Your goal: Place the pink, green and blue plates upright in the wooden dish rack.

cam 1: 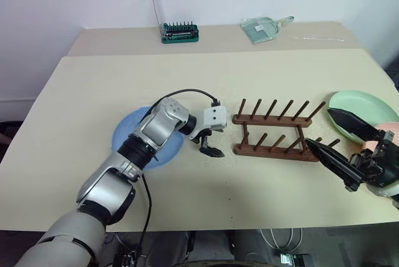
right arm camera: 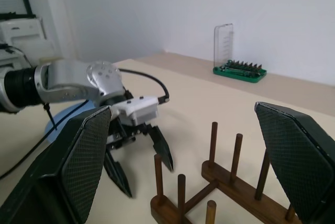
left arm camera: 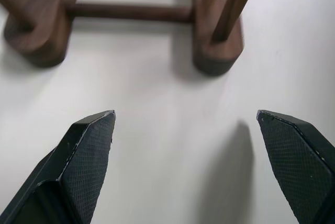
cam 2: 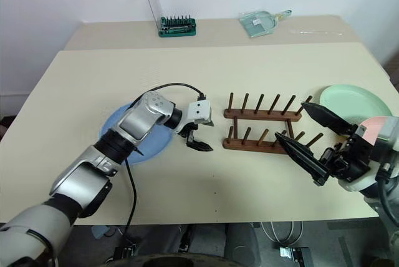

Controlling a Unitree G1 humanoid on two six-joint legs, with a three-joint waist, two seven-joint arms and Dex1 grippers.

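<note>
**Rack still empty, all three plates on the counter**

We see the wooden dish rack (cam 1: 276, 130) standing near the middle of the counter (cam 1: 206, 73) with every slot between its pegs bare, so none of the three plates has been racked. The blue plate (cam 1: 128, 131) lies flat on the counter to the rack's left, partly under our left arm. The green plate (cam 1: 361, 106) lies flat beyond the rack's right end, and the pink plate (cam 2: 373, 131) is just beside it, mostly hidden behind our right arm.

Our left gripper (cam 1: 211, 147) hangs between the blue plate and the rack's near end, jaws spread wide and holding nothing. Our right gripper (cam 2: 307, 136) is also wide open and empty, raised near the rack's right end.

We judge the whole task remains: each plate must be lifted, turned on edge and set between the pegs.
</note>
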